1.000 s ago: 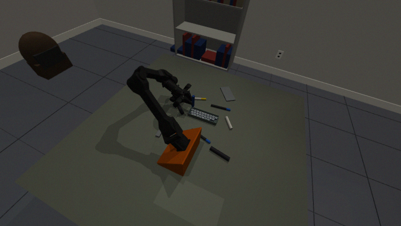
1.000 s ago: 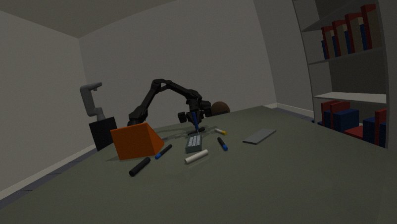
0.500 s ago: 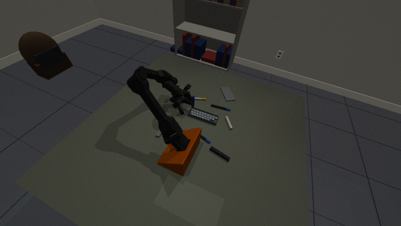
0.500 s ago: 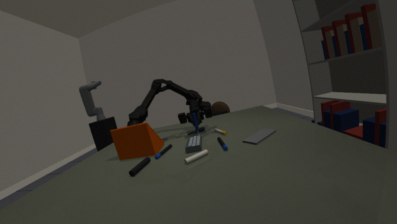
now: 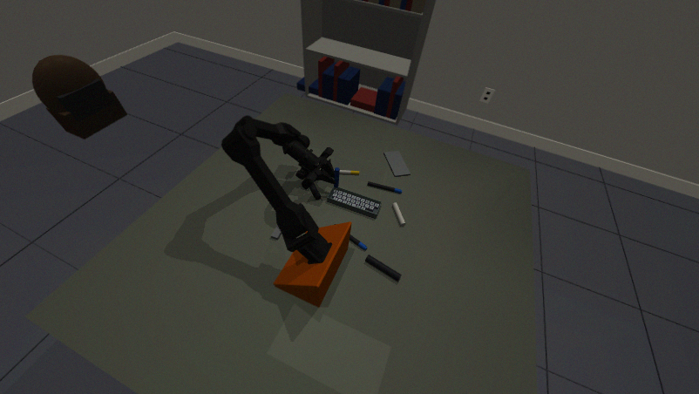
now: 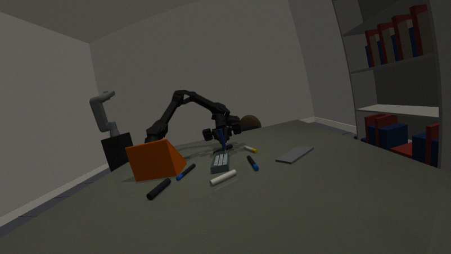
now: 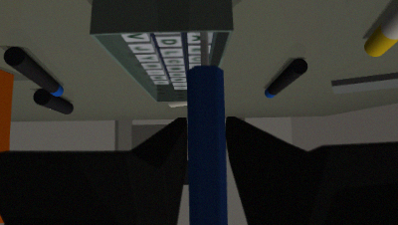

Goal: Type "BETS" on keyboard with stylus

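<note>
matte black arm, chunky rounded joints, angular links, black pincer, tapered fingertips

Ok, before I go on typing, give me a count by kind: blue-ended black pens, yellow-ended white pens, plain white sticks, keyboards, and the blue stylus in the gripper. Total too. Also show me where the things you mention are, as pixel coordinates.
Blue-ended black pens [image 5: 379, 186] [image 5: 357, 241] [image 6: 186, 171] [image 6: 251, 160] [image 7: 286, 79] [image 7: 38, 73]: 2
Yellow-ended white pen [image 5: 348, 172] [image 6: 249, 149] [image 7: 382, 41]: 1
Plain white stick [image 5: 398, 213] [image 6: 223, 177] [image 7: 177, 105]: 1
Keyboard [image 5: 354, 201] [image 6: 220, 160] [image 7: 161, 17]: 1
Blue stylus [image 5: 336, 177] [image 6: 222, 139] [image 7: 206, 144]: 1
Total: 6

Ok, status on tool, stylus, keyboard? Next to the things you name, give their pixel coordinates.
Tool [image 5: 333, 180] [image 6: 222, 139] [image 7: 206, 125] shut on stylus [image 5: 336, 177] [image 6: 222, 139] [image 7: 206, 149]. Stylus at keyboard's [image 5: 354, 201] [image 6: 220, 162] [image 7: 161, 19] end; key contact unclear. Nothing visibly blocking.
</note>
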`<state>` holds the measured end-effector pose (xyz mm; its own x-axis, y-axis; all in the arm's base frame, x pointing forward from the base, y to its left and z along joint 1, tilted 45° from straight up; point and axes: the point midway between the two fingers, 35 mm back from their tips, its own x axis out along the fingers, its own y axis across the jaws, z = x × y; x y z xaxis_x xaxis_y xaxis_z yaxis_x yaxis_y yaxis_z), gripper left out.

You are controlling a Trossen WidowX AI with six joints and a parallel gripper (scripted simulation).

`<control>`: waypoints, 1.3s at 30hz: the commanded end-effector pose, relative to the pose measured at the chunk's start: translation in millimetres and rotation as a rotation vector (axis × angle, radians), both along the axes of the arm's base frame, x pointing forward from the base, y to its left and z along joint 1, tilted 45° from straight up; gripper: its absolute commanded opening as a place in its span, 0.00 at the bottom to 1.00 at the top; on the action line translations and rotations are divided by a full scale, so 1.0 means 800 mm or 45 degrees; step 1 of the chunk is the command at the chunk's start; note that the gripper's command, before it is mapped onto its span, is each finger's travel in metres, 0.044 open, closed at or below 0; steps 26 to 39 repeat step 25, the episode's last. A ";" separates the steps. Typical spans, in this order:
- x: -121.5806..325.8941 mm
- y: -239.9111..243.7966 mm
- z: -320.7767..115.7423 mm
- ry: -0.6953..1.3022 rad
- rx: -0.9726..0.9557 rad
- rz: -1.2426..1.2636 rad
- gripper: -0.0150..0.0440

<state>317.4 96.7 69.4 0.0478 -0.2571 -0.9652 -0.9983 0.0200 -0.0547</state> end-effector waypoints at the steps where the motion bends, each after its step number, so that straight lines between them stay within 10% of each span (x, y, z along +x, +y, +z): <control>1: -0.001 0.000 -0.001 0.007 0.001 0.000 0.39; 39: -0.002 -0.033 0.028 0.006 0.001 -0.013 0.39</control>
